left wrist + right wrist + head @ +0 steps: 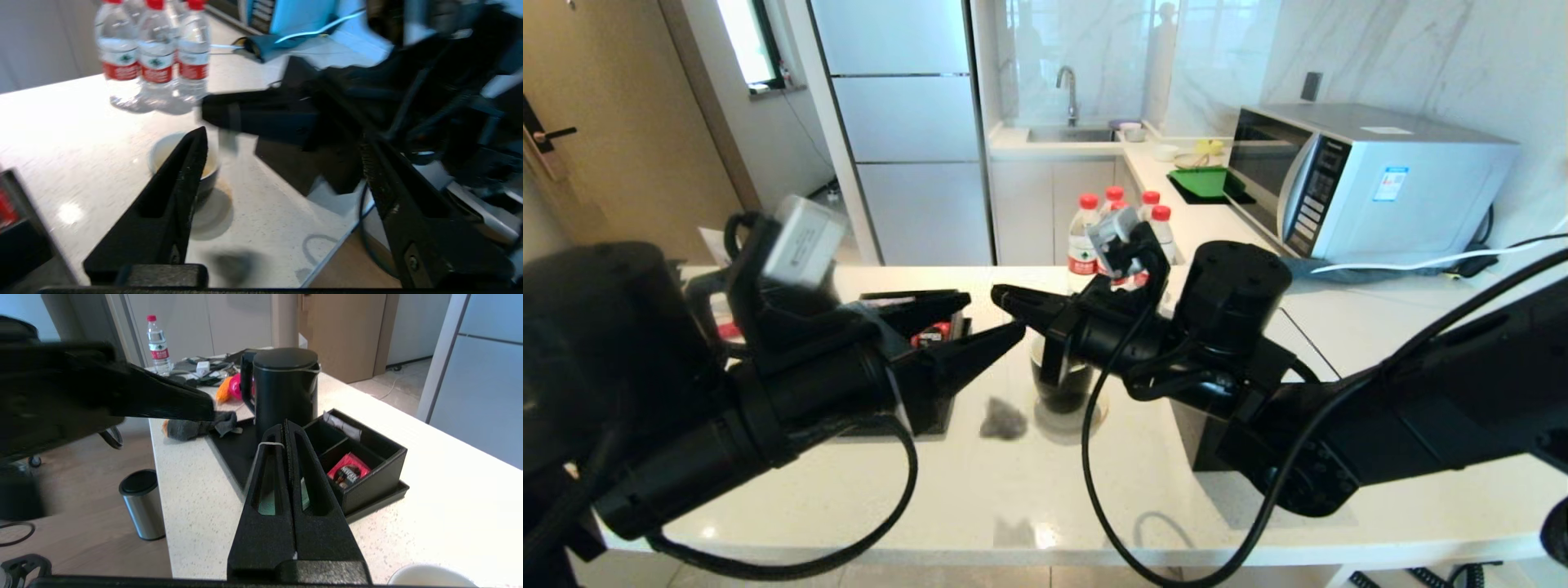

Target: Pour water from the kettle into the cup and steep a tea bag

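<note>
My right gripper (1001, 296) (284, 425) reaches leftward above the counter, shut on the tea bag's thin white string (269, 444); a green-white paper tag shows under its fingers. The grey-green tea bag (1003, 419) (233, 263) hangs straight below its tip, above the counter. Just right of it stands the cup (1063, 394) (165, 151), black outside and white inside. My left gripper (988, 328) (284, 143) is open, its tip close to the right one, holding nothing. The black kettle (286, 390) stands on a black tray, hidden behind my left arm in the head view.
A black organizer box (369, 479) (931, 314) with a red packet (348, 470) stands by the kettle. Water bottles (1115, 216) (153, 53) stand behind the cup. A microwave (1372, 175) is at the back right. A grey cloth (196, 428) lies near the counter's edge.
</note>
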{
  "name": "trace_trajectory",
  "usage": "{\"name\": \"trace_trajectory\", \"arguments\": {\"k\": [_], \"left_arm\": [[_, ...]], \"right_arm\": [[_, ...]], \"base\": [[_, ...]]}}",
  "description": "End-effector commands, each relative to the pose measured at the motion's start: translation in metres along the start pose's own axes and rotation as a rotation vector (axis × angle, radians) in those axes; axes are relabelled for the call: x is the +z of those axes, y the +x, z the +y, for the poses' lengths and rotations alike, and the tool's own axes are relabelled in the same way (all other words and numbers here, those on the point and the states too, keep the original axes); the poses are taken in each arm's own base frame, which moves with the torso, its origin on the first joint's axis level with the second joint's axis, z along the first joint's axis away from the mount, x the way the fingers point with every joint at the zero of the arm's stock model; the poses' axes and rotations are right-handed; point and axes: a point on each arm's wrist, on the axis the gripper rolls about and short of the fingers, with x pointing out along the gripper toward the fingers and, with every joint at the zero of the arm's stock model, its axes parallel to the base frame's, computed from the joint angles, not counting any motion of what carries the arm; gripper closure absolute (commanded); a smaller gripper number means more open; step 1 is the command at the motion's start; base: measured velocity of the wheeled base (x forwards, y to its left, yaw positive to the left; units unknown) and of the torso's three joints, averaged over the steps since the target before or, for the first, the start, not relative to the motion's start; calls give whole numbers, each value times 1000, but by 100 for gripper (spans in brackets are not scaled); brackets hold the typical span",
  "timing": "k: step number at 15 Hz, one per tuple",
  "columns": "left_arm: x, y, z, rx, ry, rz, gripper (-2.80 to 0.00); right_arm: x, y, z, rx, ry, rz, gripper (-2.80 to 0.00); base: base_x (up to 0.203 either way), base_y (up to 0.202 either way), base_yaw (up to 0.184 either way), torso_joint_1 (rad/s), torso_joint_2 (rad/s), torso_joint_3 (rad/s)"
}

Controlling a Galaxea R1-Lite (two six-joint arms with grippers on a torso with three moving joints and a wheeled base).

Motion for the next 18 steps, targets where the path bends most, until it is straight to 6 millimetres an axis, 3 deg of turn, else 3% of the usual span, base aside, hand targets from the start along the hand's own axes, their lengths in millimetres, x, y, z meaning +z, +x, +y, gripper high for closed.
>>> {"name": "trace_trajectory", "arguments": {"k": [1,9,13,18], "left_arm": [[0,-2,13,54,-17,-3,-280],[-42,-23,65,327,-110,143,-280],[-57,-31,66,376,-125,194,-280],[-58,-33,65,391,-120,190,-280]], "right_arm": [[6,3,-2,1,-9,-23,0],[16,7,-22,-98,-21,-40,0],[23,9,-25,-105,-28,-52,0],[28,8,-24,-127,-30,-62,0]], "base": [[0,0,0,0,0,0],[0,0,0,0,0,0],[0,0,0,0,0,0],[0,0,0,0,0,0]]}}
